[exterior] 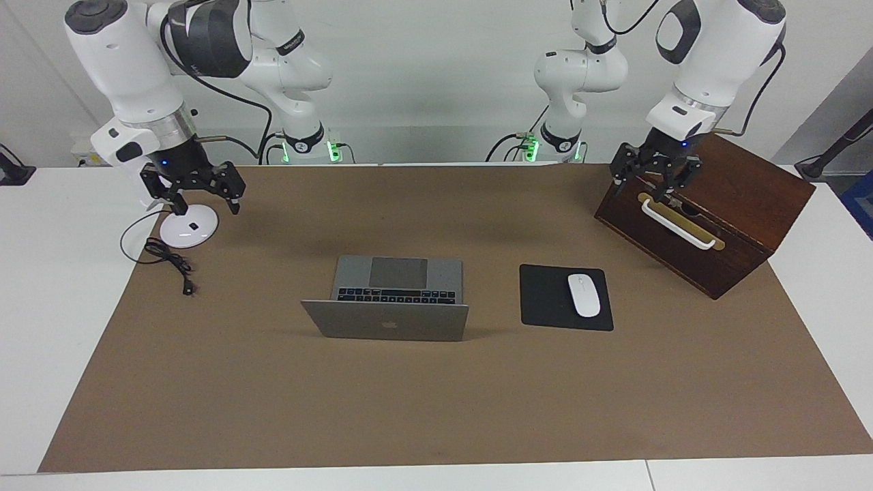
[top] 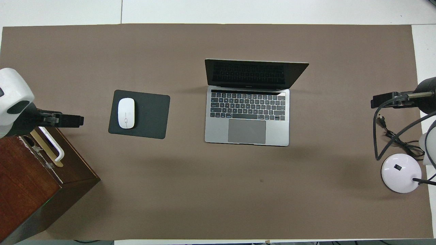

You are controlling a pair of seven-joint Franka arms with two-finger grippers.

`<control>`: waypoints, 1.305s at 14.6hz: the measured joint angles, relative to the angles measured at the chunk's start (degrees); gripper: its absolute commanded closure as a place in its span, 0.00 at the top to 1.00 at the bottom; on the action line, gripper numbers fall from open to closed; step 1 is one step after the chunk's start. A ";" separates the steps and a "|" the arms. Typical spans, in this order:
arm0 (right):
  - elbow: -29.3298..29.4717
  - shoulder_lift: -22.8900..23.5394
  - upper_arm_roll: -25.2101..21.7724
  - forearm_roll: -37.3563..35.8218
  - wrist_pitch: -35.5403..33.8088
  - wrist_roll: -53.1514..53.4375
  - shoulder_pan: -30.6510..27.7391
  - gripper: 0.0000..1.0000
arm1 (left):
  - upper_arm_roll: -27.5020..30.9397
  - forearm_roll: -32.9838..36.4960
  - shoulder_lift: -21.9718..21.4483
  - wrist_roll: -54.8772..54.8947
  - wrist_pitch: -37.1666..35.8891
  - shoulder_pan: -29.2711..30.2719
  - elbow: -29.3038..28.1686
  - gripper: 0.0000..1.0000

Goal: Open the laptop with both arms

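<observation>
Laptop (exterior: 389,300): it sat on the brown mat (exterior: 436,409), my landmark for everything below, with its lid (exterior: 386,320) raised and its trackpad edge turned toward me.

Lid: it stood up from the hinge, its dark logo facing away from me; in the overhead view the screen (top: 250,74) was dark, and the black keys (top: 247,106) and grey trackpad (top: 246,131) lay bare.

My left pincer (exterior: 656,179): it hung well apart from the laptop, toward my left arm's end of the table, over the wooden box (exterior: 709,211) and just above its white handle (exterior: 680,221); its fingers stood spread and held nothing.

My right pincer (exterior: 198,187): it hung well apart from the laptop toward my right arm's end of the table, near the round white lamp base (exterior: 187,228); its fingers were spread wide and empty too.

Mouse pad (exterior: 565,297): it lay beside the laptop, toward my left arm's end, with the white mouse (exterior: 584,294) resting on it.

Black cable (exterior: 170,262): it trailed on the mat near the lamp base, clear of the laptop.

Done, as I judged it: the lid was already up, so the opening itself looked complete, and neither pincer touched the machine.

Left, as I judged it: little or nothing; at most, the lid could have been tipped back a touch further, if a wider angle was wanted. Both arms were at the ends of the table.
</observation>
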 measured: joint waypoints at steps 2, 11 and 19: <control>0.00 0.00 0.01 0.00 0.01 0.00 0.00 1.00 | -0.03 0.14 -0.01 -0.03 -1.72 2.03 2.01 1.00; -0.02 0.00 0.07 0.00 0.01 0.00 0.00 1.00 | -0.11 1.10 5.21 -0.04 -13.47 7.27 17.17 1.00; -0.03 0.00 0.08 0.00 0.02 0.00 0.00 1.00 | -0.70 1.46 9.72 -2.75 -16.32 7.22 20.63 1.00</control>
